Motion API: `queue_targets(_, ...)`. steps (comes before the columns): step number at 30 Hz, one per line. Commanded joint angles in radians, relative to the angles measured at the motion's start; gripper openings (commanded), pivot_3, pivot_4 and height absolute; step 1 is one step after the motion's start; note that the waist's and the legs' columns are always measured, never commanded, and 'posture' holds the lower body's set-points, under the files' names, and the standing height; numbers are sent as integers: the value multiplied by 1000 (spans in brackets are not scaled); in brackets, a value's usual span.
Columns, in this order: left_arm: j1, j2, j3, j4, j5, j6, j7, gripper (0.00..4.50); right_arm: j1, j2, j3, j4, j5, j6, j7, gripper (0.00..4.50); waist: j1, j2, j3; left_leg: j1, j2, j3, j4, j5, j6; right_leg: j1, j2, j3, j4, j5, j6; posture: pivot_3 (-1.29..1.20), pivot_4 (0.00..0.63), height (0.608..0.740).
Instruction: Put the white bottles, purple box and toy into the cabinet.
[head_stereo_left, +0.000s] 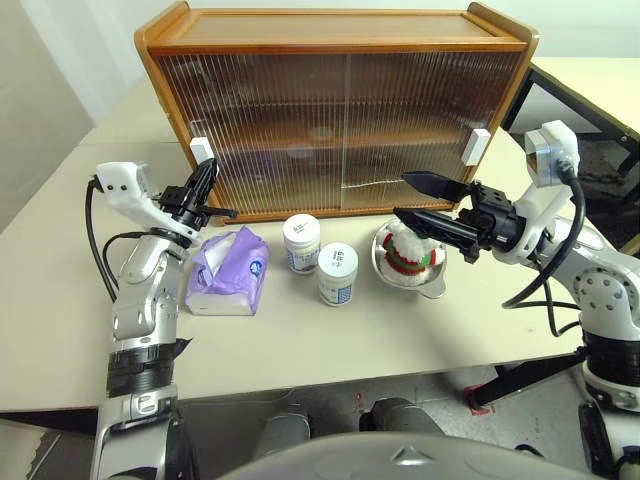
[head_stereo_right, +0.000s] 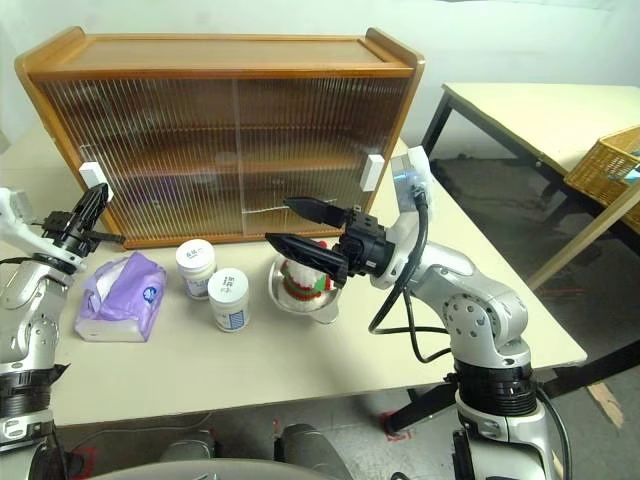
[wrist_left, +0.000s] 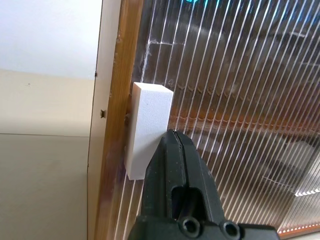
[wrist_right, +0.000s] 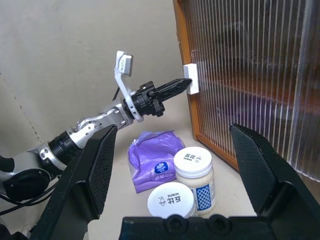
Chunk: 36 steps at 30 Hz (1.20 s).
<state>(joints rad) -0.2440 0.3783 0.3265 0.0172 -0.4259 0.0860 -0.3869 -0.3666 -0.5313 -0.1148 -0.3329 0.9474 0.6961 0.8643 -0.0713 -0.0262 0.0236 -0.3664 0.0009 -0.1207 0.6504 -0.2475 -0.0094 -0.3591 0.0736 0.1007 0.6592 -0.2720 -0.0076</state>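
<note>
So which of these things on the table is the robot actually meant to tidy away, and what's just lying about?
For the job:
- two small white plastic jars
- soft lilac tissue pack
- white plush toy with striped scarf
- brown wooden cabinet with ribbed sliding doors

Just lying about:
- round shiny steel bowl under the toy
- wicker basket on the far table

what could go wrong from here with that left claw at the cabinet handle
The shut left claw meets the white handle of the closed cabinet with just its tips, so it may slip off when pushing the door. The open right claw hovers above the toy in the steel bowl and could knock it.
</note>
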Motion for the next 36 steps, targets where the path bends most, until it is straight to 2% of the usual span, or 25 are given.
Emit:
queue_targets(1, 45, -8, 29, -71, -38, -5, -13, 9, 2, -3, -8, 0, 0, -2, 3, 4500, -2, 0, 0, 0, 0, 0, 0, 0, 0, 0, 0, 0, 0, 0, 0, -120, 12, 740)
queue_targets(8, 95, -2, 63, -133, -108, -9, -55, 9, -15, -2, 4, 20, -11, -4, 22, 4500, -2, 0, 0, 0, 0, 0, 3, -1, 1, 1, 1, 0, 0, 0, 0, -96, 14, 740)
queue_targets(16, 43, -12, 115, -38, -56, -36, 59, 9, -18, -5, 4, 26, -14, 1, 24, 4500, 4, 0, 0, 0, 1, -4, 7, -1, 1, 2, 1, 0, 0, 1, -2, -98, 17, 740)
queue_targets(24, -36, -26, 71, 28, -27, -52, 73, 9, -17, 2, -2, 18, -13, -4, 7, 4500, 9, 0, 0, -1, 1, -6, 8, -2, 1, 2, 0, 0, 0, 2, -2, -108, 20, 740)
queue_targets(36, -67, -32, 45, 87, 1, -66, 77, 9, -11, 8, -6, 3, -4, -4, -14, 4500, 4, 0, 1, -1, 1, -1, 8, -3, 1, 2, 1, 0, 0, 2, -2, -121, 25, 740)
